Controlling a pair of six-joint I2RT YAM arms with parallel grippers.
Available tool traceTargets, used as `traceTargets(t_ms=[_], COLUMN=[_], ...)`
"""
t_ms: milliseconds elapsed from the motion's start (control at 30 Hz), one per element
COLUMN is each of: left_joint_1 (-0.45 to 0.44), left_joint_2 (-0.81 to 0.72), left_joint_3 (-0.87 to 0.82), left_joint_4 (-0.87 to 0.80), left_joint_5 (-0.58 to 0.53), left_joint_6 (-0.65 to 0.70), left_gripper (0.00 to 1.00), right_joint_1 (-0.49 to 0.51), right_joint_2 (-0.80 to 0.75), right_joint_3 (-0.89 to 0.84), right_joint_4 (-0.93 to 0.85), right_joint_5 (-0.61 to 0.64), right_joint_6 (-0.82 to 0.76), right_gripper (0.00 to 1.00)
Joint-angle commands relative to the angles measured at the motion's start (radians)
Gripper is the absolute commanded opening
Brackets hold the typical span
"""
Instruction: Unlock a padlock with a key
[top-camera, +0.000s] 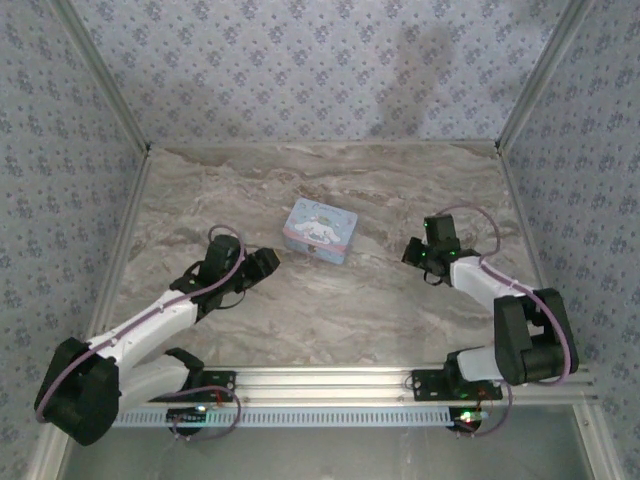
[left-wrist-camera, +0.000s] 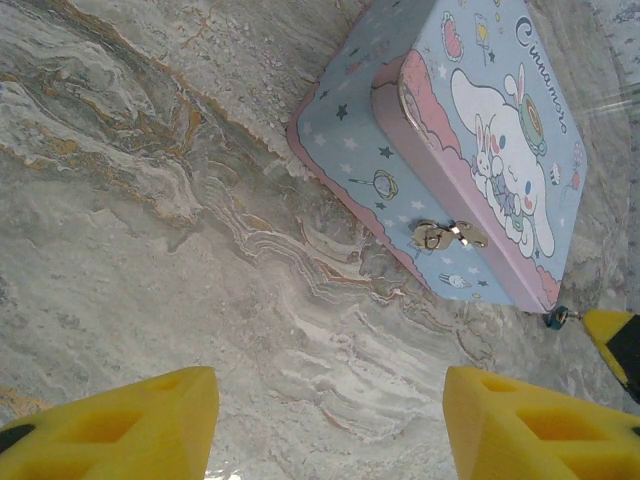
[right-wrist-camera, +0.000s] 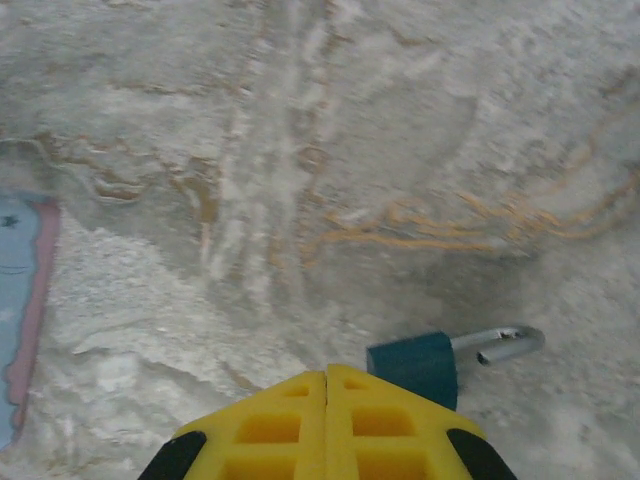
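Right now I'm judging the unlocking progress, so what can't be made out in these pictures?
- Right wrist: the shut right hand hides part of the padlock; whether it holds a key is unclear.
- Left wrist: padlock too small to read.
- Right wrist: tin box cut off by the left edge.

This was a robot test booth, the kind found in a lab, not a lived-in room. The marble-patterned table (top-camera: 330, 300) was boxed in on three sides by flower-patterned blue walls (top-camera: 300, 70) set in bare aluminium posts (top-camera: 100, 75). A metal rail (top-camera: 330, 378) ran along the table's near edge, with the left arm (top-camera: 150, 325) and the right arm (top-camera: 490, 285) bolted to it.
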Motion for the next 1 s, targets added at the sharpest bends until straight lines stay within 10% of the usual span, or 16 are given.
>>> traceTargets(t_ms=[0, 233, 533, 567, 600, 967], left_joint_1=[0.006, 0.006, 0.005, 0.006, 0.006, 0.051], left_joint_2=[0.005, 0.002, -0.009, -0.009, -0.009, 0.008], left_joint_3=[0.004, 0.004, 0.016, 0.023, 0.035, 0.27], left_joint_4=[0.014, 0.011, -0.011, -0.023, -0.041, -0.3], left_joint_5=[-0.008, -0.005, -0.018, -0.024, -0.034, -0.342], left_joint_6=[-0.007, -0.007, 0.023, 0.034, 0.05, 0.393], left_gripper=[0.62, 0.62, 0.64, 0.78, 0.98, 0.98], right_joint_1=[-0.022, -0.005, 0.092, 0.098, 0.103, 0.133], right_joint_2=[-0.013, -0.025, -0.126, -0.137, -0.15, -0.229], right_joint_3=[-0.022, 0.027, 0.132, 0.138, 0.146, 0.213], right_joint_4=[-0.011, -0.062, -0.224, -0.237, -0.251, -0.3], right_joint_5=[0.008, -0.016, 0.08, 0.095, 0.111, 0.486], right_joint_6=[0.031, 0.01, -0.04, -0.042, -0.049, -0.125], right_gripper=[0.0, 0.36, 0.49, 0.54, 0.99, 1.0])
